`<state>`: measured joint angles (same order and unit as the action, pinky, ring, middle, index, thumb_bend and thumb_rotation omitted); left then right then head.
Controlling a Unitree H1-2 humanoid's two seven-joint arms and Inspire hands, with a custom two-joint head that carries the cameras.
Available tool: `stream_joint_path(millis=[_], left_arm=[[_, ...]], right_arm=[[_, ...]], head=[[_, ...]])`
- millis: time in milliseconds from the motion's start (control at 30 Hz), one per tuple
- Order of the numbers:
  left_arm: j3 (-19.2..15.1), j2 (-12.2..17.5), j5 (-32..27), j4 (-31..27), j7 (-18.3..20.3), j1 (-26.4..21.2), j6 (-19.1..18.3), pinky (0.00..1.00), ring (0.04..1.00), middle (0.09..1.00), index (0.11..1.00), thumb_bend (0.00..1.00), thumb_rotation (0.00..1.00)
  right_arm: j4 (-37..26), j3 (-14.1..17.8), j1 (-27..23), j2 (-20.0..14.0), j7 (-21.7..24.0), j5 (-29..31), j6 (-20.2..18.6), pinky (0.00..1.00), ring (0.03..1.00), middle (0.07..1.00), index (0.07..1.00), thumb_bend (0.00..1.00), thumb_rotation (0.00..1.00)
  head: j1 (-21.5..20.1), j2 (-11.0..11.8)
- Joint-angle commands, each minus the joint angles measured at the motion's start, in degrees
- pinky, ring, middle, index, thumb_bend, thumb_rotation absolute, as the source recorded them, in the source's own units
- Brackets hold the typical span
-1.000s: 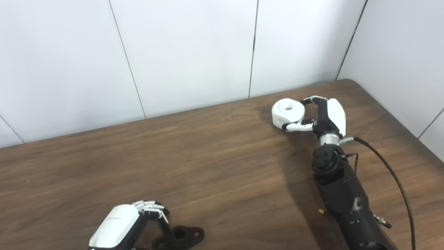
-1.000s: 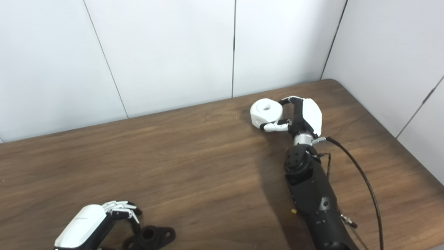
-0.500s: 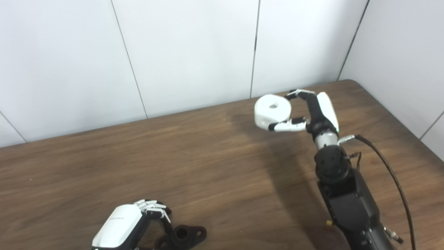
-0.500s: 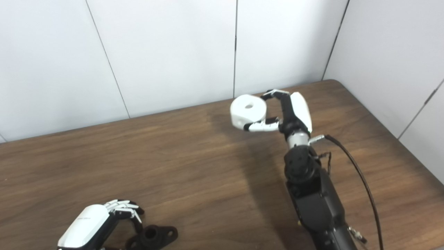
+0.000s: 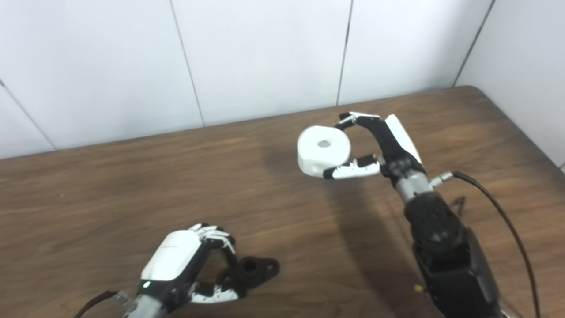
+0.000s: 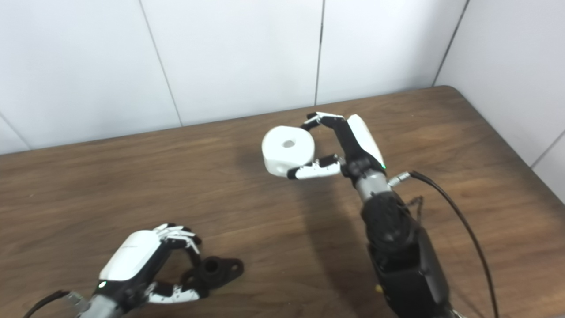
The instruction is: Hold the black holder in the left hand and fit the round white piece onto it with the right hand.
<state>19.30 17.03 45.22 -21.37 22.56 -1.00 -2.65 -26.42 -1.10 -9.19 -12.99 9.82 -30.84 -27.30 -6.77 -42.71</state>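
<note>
— Over the brown table [image 5: 110, 185], near its right end: what is the right hand [image 5: 384, 143] doing?

— It holds the white piece [image 5: 323, 150] clear of the wood. Fingers [image 5: 353, 118] curl over the far rim and the thumb presses the near side. The piece sits flat, its centre hole facing up, with a smaller hole showing in its side wall. Its shadow falls on the table just beneath and to the left.

— And the holder [image 5: 254, 270]?

— At the near edge, on the left. It is black, with a raised round collar and a flat ear pointing right. The left hand [image 5: 183, 260] is wrapped about its left end, fingers arched over the top and the thumb running along the near side. Whether the holder rests on the table or is lifted a little, I cannot tell from here.

— How far apart are the two parts?

— Well apart. The piece hangs up and to the right of the holder, with bare wood between them.

— Anything else in sight?

— A black cable [image 5: 507, 225] loops from the right wrist down along the forearm. White wall panels [image 5: 265, 57] stand behind the table.
</note>
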Motion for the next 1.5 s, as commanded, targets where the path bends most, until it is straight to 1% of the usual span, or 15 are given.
stream_joint_path(millis=[0, 267, 367, 500, 733, 967, 1100, 1267, 1467], left_arm=[[1.18, -0.45, 0.89, -0.21, 0.69, 0.31, -0.39, 0.94, 0.862, 0.774, 0.486, 0.52, 0.05], [2.13, -2.07, 2.63, 0.22, 0.00, 0.19, -0.88, 0.95, 0.864, 0.775, 0.486, 0.52, 0.05], [2.67, -2.60, 3.48, 0.00, 0.31, 0.02, -1.62, 0.95, 0.868, 0.779, 0.486, 0.52, 0.05], [2.90, -3.40, 3.88, 0.37, -0.01, -0.01, -2.07, 0.96, 0.867, 0.778, 0.486, 0.52, 0.05], [3.20, -4.12, 4.32, 0.95, -0.53, -0.22, -2.29, 0.96, 0.864, 0.775, 0.486, 0.52, 0.05], [3.28, -4.56, 4.61, 1.26, -0.88, -0.42, -2.47, 0.96, 0.862, 0.773, 0.486, 0.52, 0.05], [3.38, -4.54, 4.81, 1.28, -0.63, -0.66, -2.60, 0.96, 0.865, 0.774, 0.486, 0.52, 0.05], [3.48, -4.45, 4.78, 1.43, -0.87, -0.79, -2.53, 0.96, 0.864, 0.776, 0.486, 0.52, 0.05], [3.50, -4.26, 4.73, 1.32, -0.71, -0.96, -2.76, 0.96, 0.861, 0.776, 0.486, 0.52, 0.05]], right_arm=[[-3.92, -0.70, -0.85, -0.37, 1.99, -0.95, 0.42, 0.99, 0.879, 0.816, 0.483, 0.52, 0.14], [-11.47, -1.78, 2.45, 1.35, 9.88, -1.18, 0.41, 1.00, 0.900, 0.829, 0.483, 0.52, 0.14], [-13.69, -2.73, 3.51, 2.10, 12.25, -1.62, 0.40, 0.95, 0.890, 0.826, 0.483, 0.52, 0.14], [-16.09, -3.18, 4.74, 4.19, 15.38, -1.98, 0.43, 1.00, 0.891, 0.826, 0.483, 0.52, 0.14], [-18.08, -4.19, 6.29, 7.37, 19.39, -3.18, 0.46, 1.00, 0.894, 0.830, 0.483, 0.52, 0.14], [-18.21, -7.26, 7.55, 9.33, 20.71, -4.76, 0.42, 1.00, 0.886, 0.833, 0.483, 0.52, 0.14], [-17.82, -9.02, 8.31, 9.93, 20.36, -5.01, 0.50, 1.00, 0.892, 0.831, 0.483, 0.52, 0.14], [-17.20, -10.73, 9.33, 9.80, 19.35, -4.68, 0.91, 1.00, 0.893, 0.829, 0.483, 0.52, 0.14], [-15.61, -11.30, 9.93, 8.94, 17.50, -3.02, 2.31, 1.00, 0.901, 0.831, 0.483, 0.52, 0.14]], head=[[0.61, -0.33], [4.34, -1.62], [5.18, -1.93], [6.00, -2.42], [6.56, -2.89], [6.68, -3.25], [6.72, -3.39], [6.79, -3.39], [6.68, -3.37]])
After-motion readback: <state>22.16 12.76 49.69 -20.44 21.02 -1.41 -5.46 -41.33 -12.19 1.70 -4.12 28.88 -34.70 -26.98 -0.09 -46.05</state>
